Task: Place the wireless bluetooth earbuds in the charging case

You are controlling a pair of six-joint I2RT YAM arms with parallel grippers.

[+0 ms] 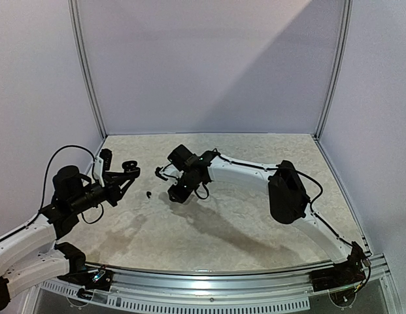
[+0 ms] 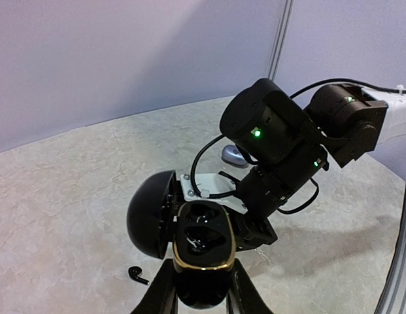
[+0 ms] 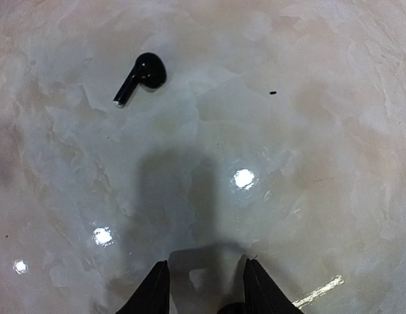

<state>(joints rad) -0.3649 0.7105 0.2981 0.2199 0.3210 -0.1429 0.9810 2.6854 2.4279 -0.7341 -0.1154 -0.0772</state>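
Left gripper (image 2: 203, 289) is clenched on the black charging case (image 2: 203, 243) and holds it clear of the surface (image 1: 255, 229), over the left half. The lid (image 2: 149, 214) is swung open to the side and the gold-rimmed wells face the left wrist camera. Something dark sits in the wells, with a small glint; I cannot tell whether an earbud is seated there or the wells are bare. One black earbud (image 3: 140, 77) lies loose on the surface, stem pointing down-left in the right wrist view. In the top view it sits in the left half, about midway between the far and near edges and just beside the held case. Right gripper (image 3: 206, 284) hovers above the surface near that earbud, released, jaws apart with a dark rounded thing, most likely a second earbud, between them, and it touches nothing. No earbuds besides these show in any view. Judgement: the case is open and presented, so the setup is done. At least this one earbud is not yet picked up or inserted. Progress is early to middle, and the count already inside is unknown.
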